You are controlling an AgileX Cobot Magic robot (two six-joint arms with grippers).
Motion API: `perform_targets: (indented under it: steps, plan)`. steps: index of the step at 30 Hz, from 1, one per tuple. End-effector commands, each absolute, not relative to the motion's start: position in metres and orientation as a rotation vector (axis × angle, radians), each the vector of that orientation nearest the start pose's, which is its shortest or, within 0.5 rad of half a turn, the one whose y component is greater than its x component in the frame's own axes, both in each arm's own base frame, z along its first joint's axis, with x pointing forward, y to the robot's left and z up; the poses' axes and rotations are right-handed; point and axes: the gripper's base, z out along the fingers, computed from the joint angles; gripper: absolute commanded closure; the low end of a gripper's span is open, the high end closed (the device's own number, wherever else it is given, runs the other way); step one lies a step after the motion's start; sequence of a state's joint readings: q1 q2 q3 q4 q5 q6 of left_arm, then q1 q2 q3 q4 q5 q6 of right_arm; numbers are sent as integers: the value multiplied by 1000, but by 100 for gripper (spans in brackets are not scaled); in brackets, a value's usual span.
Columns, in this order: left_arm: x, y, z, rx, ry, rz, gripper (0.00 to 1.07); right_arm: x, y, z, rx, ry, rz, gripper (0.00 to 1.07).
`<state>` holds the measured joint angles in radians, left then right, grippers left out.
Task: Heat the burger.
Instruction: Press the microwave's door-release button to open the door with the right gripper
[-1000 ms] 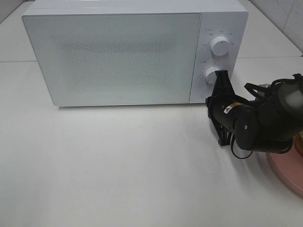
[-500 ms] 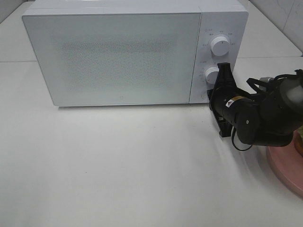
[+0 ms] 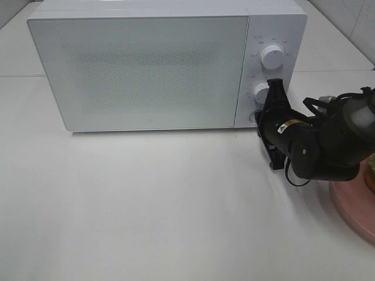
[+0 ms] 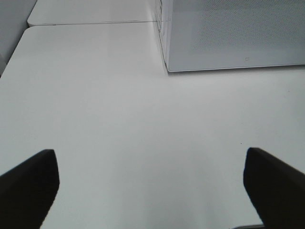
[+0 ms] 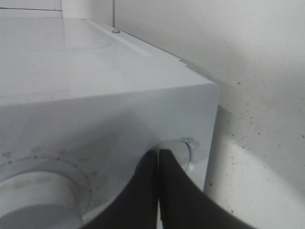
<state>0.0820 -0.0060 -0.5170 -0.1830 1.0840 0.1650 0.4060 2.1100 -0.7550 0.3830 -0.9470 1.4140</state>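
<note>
The white microwave (image 3: 146, 70) stands at the back of the table with its door closed. My right gripper (image 3: 259, 119) is shut, and its tips touch the small round button (image 5: 185, 147) at the lower right corner of the control panel, below the lower knob (image 3: 260, 92). In the right wrist view the shut fingers (image 5: 143, 191) meet right at that button. The burger shows only as a golden-brown sliver (image 3: 371, 177) at the right edge, on the pink plate (image 3: 351, 205) behind my right arm. My left gripper (image 4: 150, 191) is open over bare table, holding nothing.
The upper knob (image 3: 273, 56) sits above the lower one on the panel. The white tabletop (image 3: 146, 205) stretches out in front of the microwave. A tiled wall corner (image 3: 351, 17) shows at the back right.
My right gripper has moved slightly in toward the microwave's lower right corner and straightened. The left gripper and the microwave door have not moved.
</note>
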Motion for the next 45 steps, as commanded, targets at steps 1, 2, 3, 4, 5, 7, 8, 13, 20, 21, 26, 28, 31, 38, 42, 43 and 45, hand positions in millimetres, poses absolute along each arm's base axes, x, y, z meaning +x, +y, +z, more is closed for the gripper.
perform_targets:
  steps: [1,2,3,4,5,7,8,13,20,21,26,28,31,38,42,43,45]
  plan:
    - [-10,-16,282,95,2002,-66,9,346,115,91,1323,1445,1122,107]
    - [-10,-16,282,95,2002,-66,9,346,115,91,1323,1445,1122,107]
    - [-10,-16,282,95,2002,-66,9,347,113,96,1290,1396,1132,107]
    - [-10,-16,282,95,2002,-66,9,348,113,100,1251,1362,1144,107]
    - [-10,-16,282,95,2002,-66,9,348,113,100,1251,1362,1144,107]
    - [-10,-16,282,95,2002,-66,9,348,112,102,1236,1349,1143,107]
    - [-10,-16,282,95,2002,-66,9,349,112,103,1219,1336,1146,107]
    - [-10,-16,282,95,2002,-66,9,353,114,106,1197,1308,1167,107]
    - [-10,-16,282,95,2002,-66,9,364,115,118,1133,1164,1220,107]
    - [-10,-16,282,95,2002,-66,9,364,115,118,1133,1164,1220,107]
    - [-10,-16,282,95,2002,-66,9,374,117,129,1100,1108,1218,107]
    - [-10,-16,282,95,2002,-66,9,378,118,133,1082,1087,1213,107]
    - [-10,-16,282,95,2002,-66,9,385,115,139,1046,1018,1229,107]
    - [-10,-16,282,95,2002,-66,9,388,116,143,1027,996,1227,107]
    - [-10,-16,282,95,2002,-66,9,388,116,143,1019,998,1222,107]
    - [-10,-16,282,95,2002,-66,9,388,116,143,1018,997,1222,107]
    - [-10,-16,282,95,2002,-66,9,388,116,144,1017,998,1223,107]
